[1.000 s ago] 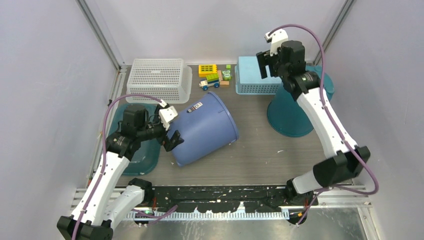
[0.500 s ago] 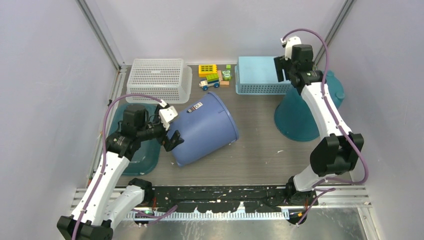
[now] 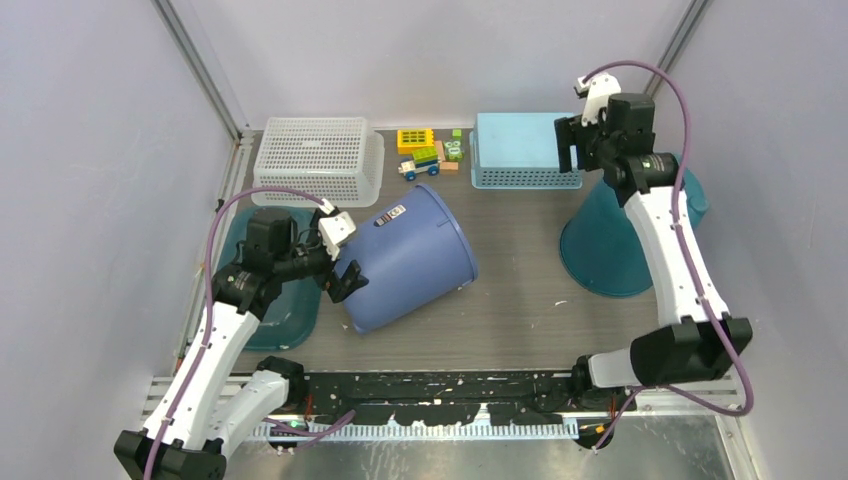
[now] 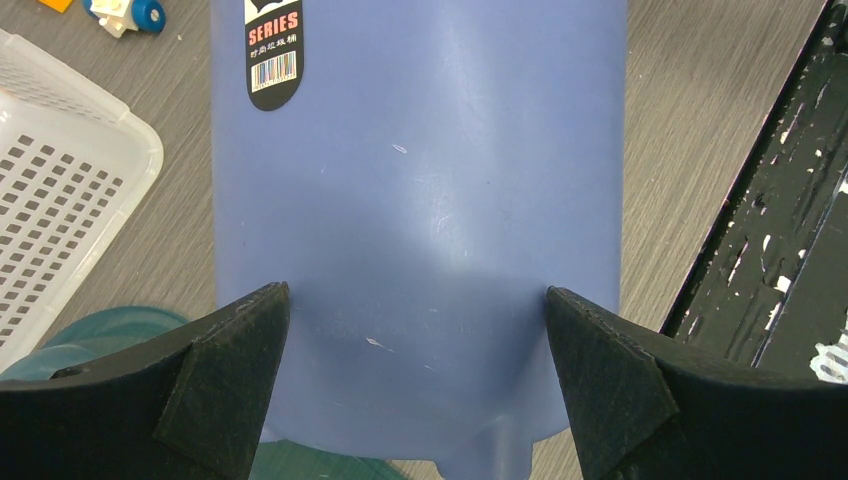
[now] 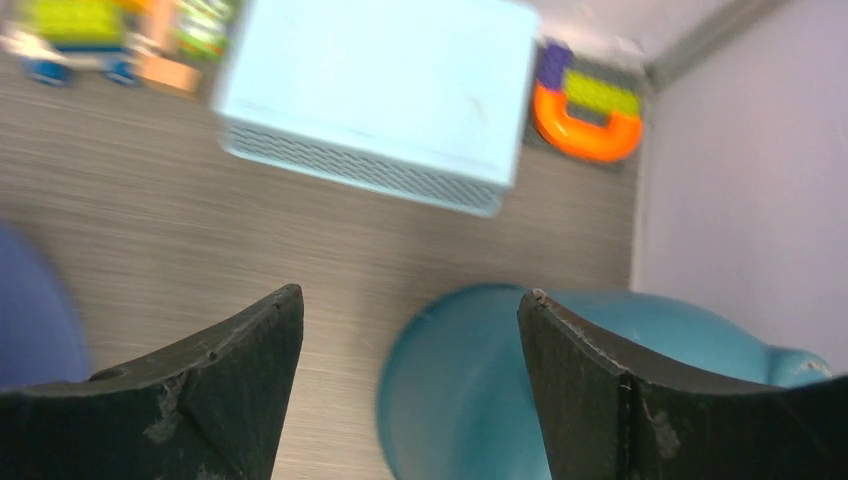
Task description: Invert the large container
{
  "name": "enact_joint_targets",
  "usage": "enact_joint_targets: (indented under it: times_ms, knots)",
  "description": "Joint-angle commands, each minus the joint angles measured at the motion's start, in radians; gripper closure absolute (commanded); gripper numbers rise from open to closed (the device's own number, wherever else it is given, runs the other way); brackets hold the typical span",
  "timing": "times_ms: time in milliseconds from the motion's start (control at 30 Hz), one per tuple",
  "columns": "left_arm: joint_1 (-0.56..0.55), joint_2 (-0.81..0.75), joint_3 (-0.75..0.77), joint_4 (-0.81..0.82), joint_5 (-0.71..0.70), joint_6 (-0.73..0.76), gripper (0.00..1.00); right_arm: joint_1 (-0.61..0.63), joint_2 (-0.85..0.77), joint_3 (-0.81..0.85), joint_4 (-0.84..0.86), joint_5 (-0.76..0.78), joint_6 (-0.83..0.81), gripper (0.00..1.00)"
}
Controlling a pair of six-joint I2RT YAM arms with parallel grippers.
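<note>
The large container (image 3: 415, 265), a blue bucket with a label, lies on its side in the middle of the table. My left gripper (image 3: 345, 278) is at its lower-left end. In the left wrist view the bucket (image 4: 420, 180) fills the frame, and the left gripper (image 4: 412, 295) stands wide open, its fingertips (image 4: 250, 340) set over the bucket's near end. My right gripper (image 3: 570, 148) hangs high at the back right, open and empty. In the right wrist view the right gripper (image 5: 410, 295) looks down past a teal container (image 5: 480, 390).
The teal container (image 3: 610, 250) stands mouth down at the right, under my right arm. A white basket (image 3: 315, 155) and a light blue basket (image 3: 515, 140) sit at the back, with toy blocks (image 3: 428, 150) between them. A teal basin (image 3: 290, 310) lies under my left arm. An orange ring toy (image 5: 587, 115) sits in the back corner.
My right arm has swung to the right along the back, its jaws narrowing slightly. The teal container has shifted right and nearer. The left arm and blue bucket have not moved.
</note>
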Motion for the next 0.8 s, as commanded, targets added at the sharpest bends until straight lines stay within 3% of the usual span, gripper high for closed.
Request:
enact_joint_targets:
  times_ms: [0, 200, 400, 767]
  knots:
    - [-0.001, 0.019, 0.005, -0.058, 0.022, -0.005, 0.00, 0.117, -0.156, 0.108, -0.044, -0.185, 0.119, 0.19]
    - [0.000, 0.023, 0.009, -0.066, 0.017, -0.007, 0.00, 0.318, -0.232, -0.079, 0.157, -0.253, 0.282, 0.22]
    - [0.001, 0.026, 0.009, -0.075, 0.014, -0.005, 0.00, 0.465, -0.142, -0.137, 0.323, -0.232, 0.365, 0.26]
    - [0.001, 0.028, 0.014, -0.083, 0.013, -0.004, 0.00, 0.530, -0.009, -0.210, 0.407, -0.233, 0.472, 0.36]
